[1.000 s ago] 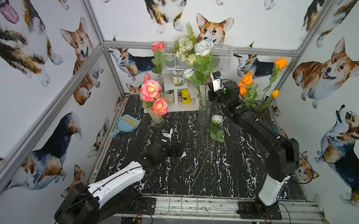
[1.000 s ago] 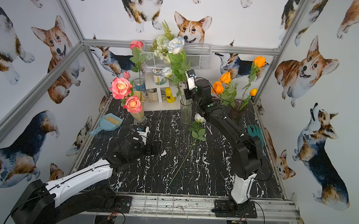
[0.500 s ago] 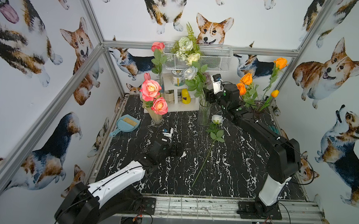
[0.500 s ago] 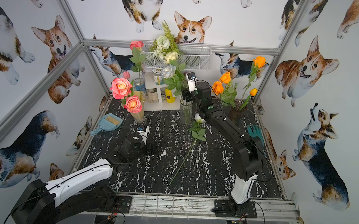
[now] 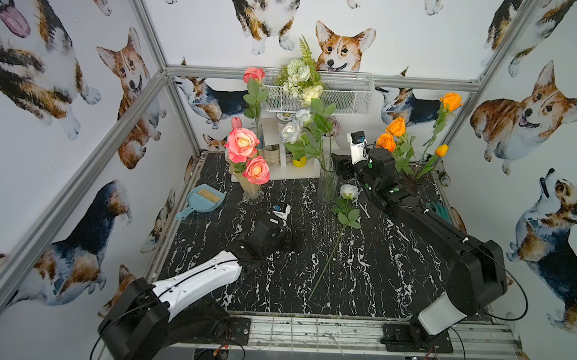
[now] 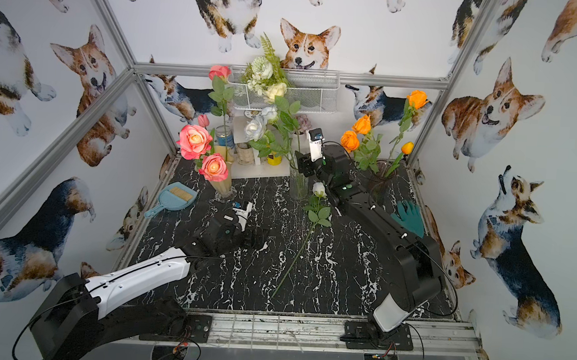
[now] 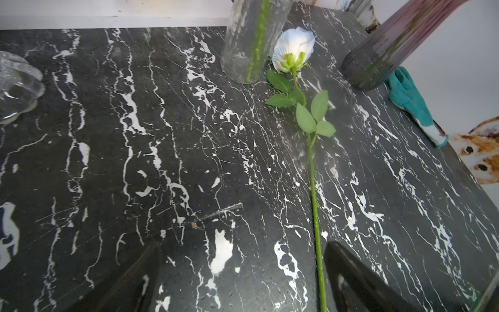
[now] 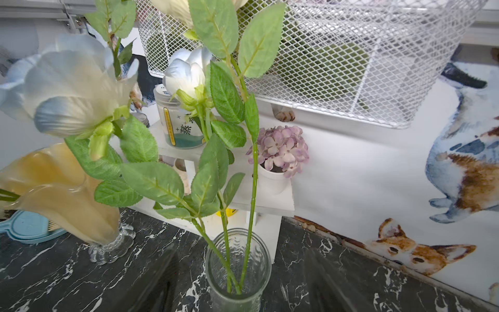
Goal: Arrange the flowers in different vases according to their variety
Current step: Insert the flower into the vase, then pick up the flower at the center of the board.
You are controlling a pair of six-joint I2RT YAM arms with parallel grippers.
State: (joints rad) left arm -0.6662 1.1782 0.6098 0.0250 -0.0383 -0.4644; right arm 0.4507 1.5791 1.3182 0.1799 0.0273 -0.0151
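Left gripper (image 7: 243,251) is spread wide, empty, low over the table (image 7: 108,135). The white rose (image 7: 312,173) lies flat, its long bare stem passing between its jaws and running straight ahead, leaves and closed bud at the far end beside the clear vase (image 8: 256,270). The left gripper seems better placed to take the stem. Right gripper (image 5: 339,165), spread, flanks that vase, holding nothing.

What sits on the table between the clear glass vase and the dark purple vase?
The head of the white rose, lying beside the clear glass vase; from it to the dark purple vase the marble is bare. The left wrist view shows this.
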